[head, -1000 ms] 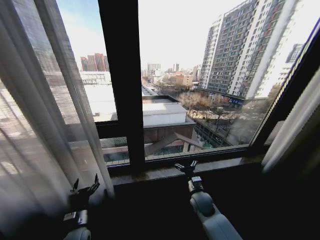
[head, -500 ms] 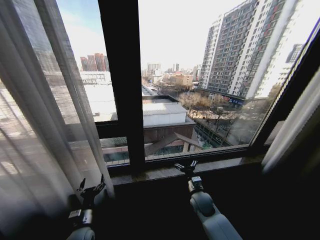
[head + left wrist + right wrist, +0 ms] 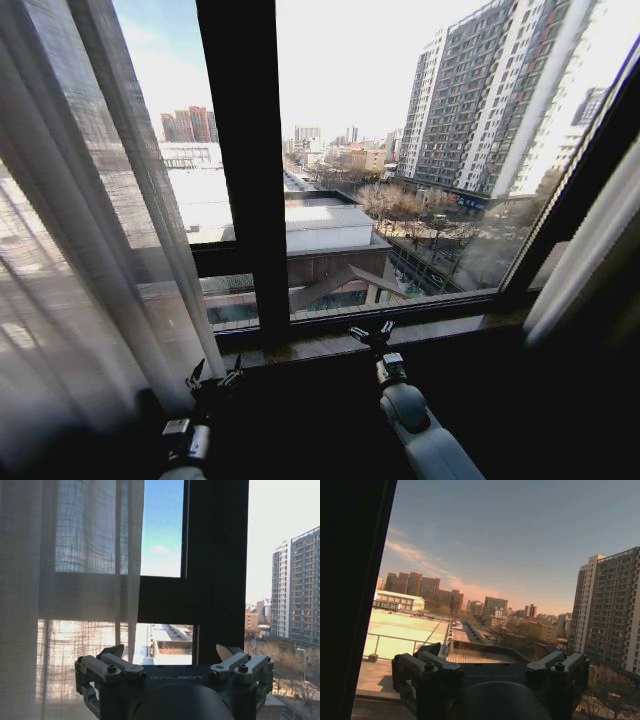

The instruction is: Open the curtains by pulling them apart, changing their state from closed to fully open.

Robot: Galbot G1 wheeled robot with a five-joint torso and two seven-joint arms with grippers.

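Currently the curtains hang bunched at the left of the window, with a second panel gathered at the far right; bare glass and the black frame stand between them. The left gripper sits low, just beside the left panel's inner edge, jaws spread wide and holding nothing. The right gripper rests near the sill at centre, well apart from either panel, jaws likewise open and empty.

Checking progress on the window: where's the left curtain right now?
In the head view, the left curtain hangs bunched at the far left, beside the black window frame, just above the left gripper.
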